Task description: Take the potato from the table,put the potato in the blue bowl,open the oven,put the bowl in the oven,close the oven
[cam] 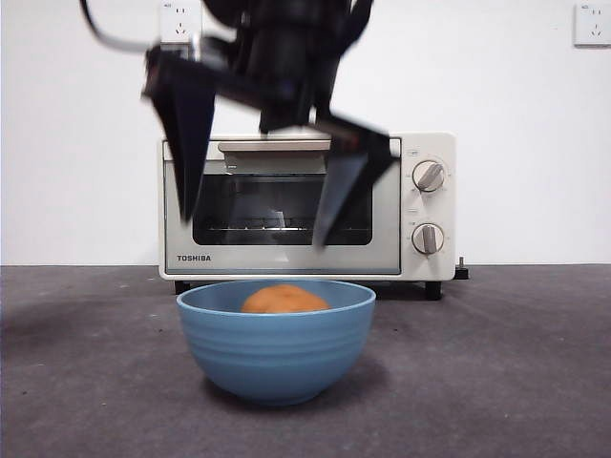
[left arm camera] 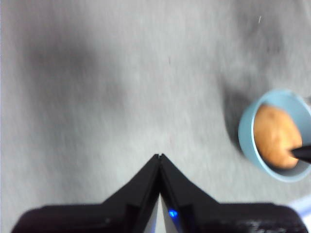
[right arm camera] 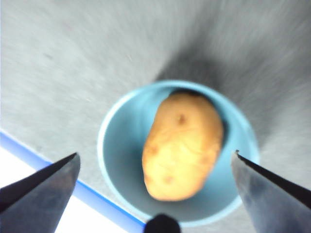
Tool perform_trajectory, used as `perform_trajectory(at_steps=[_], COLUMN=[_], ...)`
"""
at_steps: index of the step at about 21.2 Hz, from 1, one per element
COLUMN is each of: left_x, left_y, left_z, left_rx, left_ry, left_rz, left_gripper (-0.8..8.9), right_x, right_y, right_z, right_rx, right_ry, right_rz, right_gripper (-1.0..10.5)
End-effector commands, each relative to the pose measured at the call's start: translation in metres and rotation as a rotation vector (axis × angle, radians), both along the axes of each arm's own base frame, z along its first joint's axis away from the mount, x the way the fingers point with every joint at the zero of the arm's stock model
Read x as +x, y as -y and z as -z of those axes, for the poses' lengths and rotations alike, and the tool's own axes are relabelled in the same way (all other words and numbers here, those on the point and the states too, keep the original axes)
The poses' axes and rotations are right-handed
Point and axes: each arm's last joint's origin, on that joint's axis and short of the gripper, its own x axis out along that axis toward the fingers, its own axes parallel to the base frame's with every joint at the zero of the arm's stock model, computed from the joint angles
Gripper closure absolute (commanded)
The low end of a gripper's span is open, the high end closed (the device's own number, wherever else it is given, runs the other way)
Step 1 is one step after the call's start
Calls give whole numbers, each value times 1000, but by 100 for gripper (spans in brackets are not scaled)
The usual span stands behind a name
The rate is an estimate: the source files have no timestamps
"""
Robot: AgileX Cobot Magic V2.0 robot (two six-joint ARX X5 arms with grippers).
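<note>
The orange-brown potato lies inside the blue bowl, which stands on the dark grey table in front of the oven. My right gripper hangs open well above the bowl, its jaws wide apart and empty. The cream-white Toshiba oven stands behind with its glass door closed. My left gripper is shut over bare table, off to the side of the bowl.
Two round knobs sit on the oven's right panel, and the beige bar handle runs along the door's top. A white wall with sockets rises behind. A blue strip marks the table's edge.
</note>
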Motion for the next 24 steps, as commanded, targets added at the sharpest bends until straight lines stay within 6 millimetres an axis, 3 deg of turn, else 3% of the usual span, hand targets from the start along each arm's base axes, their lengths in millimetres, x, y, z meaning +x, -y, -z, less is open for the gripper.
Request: perform_trajectory(at_steps=[1,2,5,6,12,17,24], left_x=[2,4,13,18,49,82,141], left_y=[0,0,0,1,13,33,64], left_z=[-2,-3,-8,-9,-8,-7,-35], left_rx=[6,6,-25,-56,-261,-277,-280], left_ry=[29,45,128,155,234,223,214], left_rz=[12,11,-28,-31,48,113,189], left_gripper=[818,818,818,818,818,819,819], right_x=[-5,-8,-19,-24,-44,-29,-10], right_y=[8,14,35,43,88,142,192], right_z=[-34,-49,-78,-86,-131,-147,-154], right_rx=[19,4,-59,-96,-70,-80,-13], right_ry=[105,168,305,349,474,481,446], right_rz=[-21,-12,11,28,85,212,268], right_gripper=[416,463,885,929,955,955,955])
